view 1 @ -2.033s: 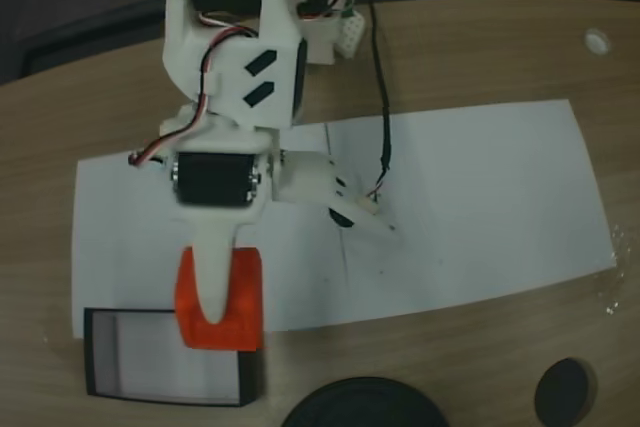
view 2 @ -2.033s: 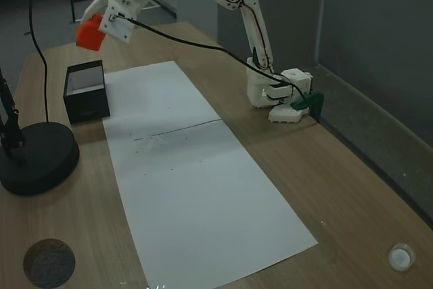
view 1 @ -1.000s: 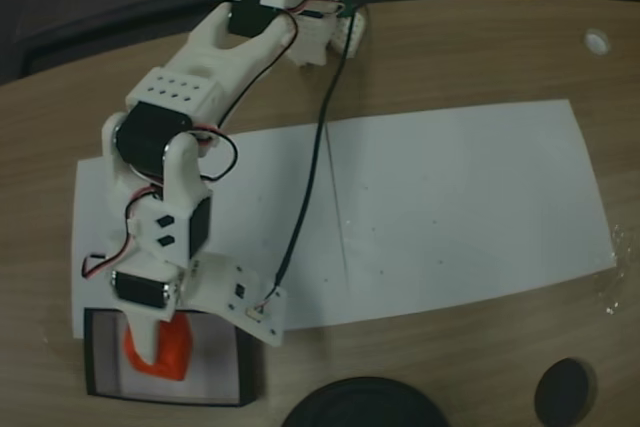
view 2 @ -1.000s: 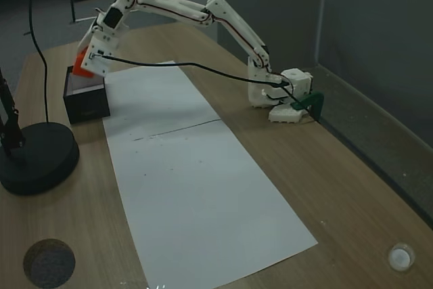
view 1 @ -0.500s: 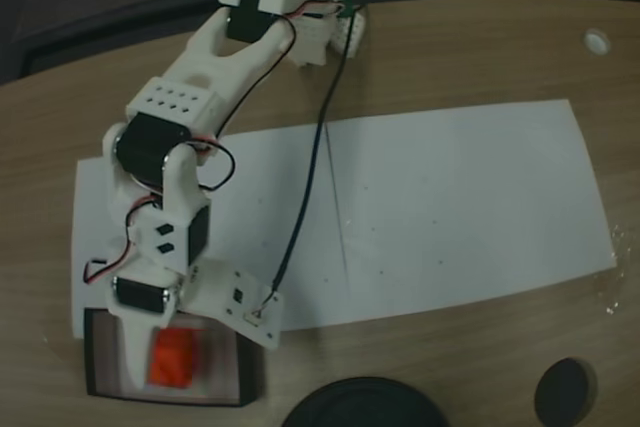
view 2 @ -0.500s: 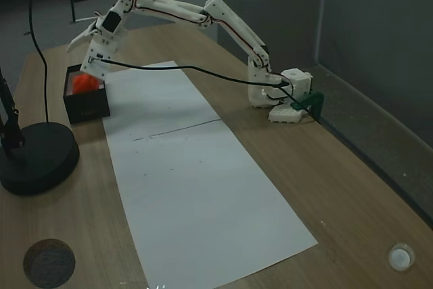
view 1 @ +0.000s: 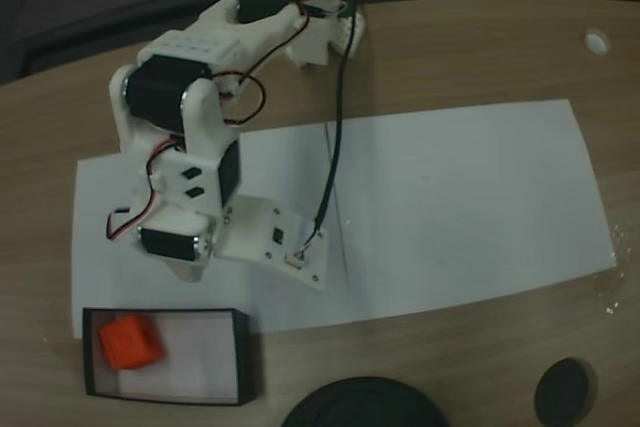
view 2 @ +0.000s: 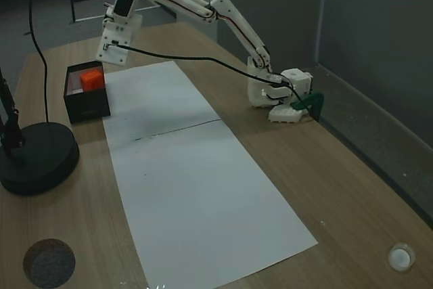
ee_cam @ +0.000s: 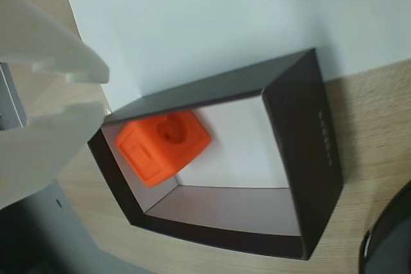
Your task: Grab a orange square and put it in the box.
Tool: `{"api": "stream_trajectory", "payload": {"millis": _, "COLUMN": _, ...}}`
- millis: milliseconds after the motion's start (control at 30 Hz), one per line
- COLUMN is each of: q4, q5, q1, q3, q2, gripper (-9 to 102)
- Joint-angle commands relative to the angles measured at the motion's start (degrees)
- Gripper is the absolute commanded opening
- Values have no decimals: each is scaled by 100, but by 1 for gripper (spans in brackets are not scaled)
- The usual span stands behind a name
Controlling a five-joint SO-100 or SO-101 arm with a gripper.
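Observation:
The orange square (view 1: 130, 341) lies inside the box (view 1: 245, 359), against its left end, free of the gripper. The wrist view looks down on the orange square (ee_cam: 164, 145), tilted in a corner of the box (ee_cam: 302, 158). My gripper (ee_cam: 103, 92) is at that view's left edge, above the box and off to one side. It is nearly shut, with nothing between its white fingers (ee_cam: 58, 46). In a fixed view, the arm's wrist (view 2: 116, 35) hangs above and behind the box (view 2: 86, 105), in which the orange square (view 2: 91, 79) shows.
A white paper sheet (view 1: 450, 207) covers the middle of the wooden table. A large round black base (view 1: 365, 405) sits right of the box near the front edge, with a small black disc (view 1: 565, 390) further right. A small white cap (view 1: 597, 42) lies far right.
The gripper carried the orange square down into the box, opened and let it go. It has since risen and drawn back toward the arm's base, leaving the square in the box.

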Motion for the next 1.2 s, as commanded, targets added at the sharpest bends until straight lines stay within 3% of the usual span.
{"api": "stream_trajectory", "payload": {"millis": 0, "q4": 193, "q5": 492, "q1": -132, "q3": 185, "q2": 1169, "gripper": 0}}
{"api": "stream_trajectory", "payload": {"millis": 500, "q4": -79, "q5": 1169, "q1": -2391, "q3": 5019, "q2": 5590, "gripper": 0}}
{"api": "stream_trajectory", "payload": {"millis": 933, "q4": -2153, "q5": 809, "q1": -2479, "q3": 9756, "q2": 10274, "gripper": 0}}
{"api": "stream_trajectory", "payload": {"millis": 1167, "q4": -2505, "q5": 510, "q1": -2461, "q3": 11417, "q2": 12243, "gripper": 0}}
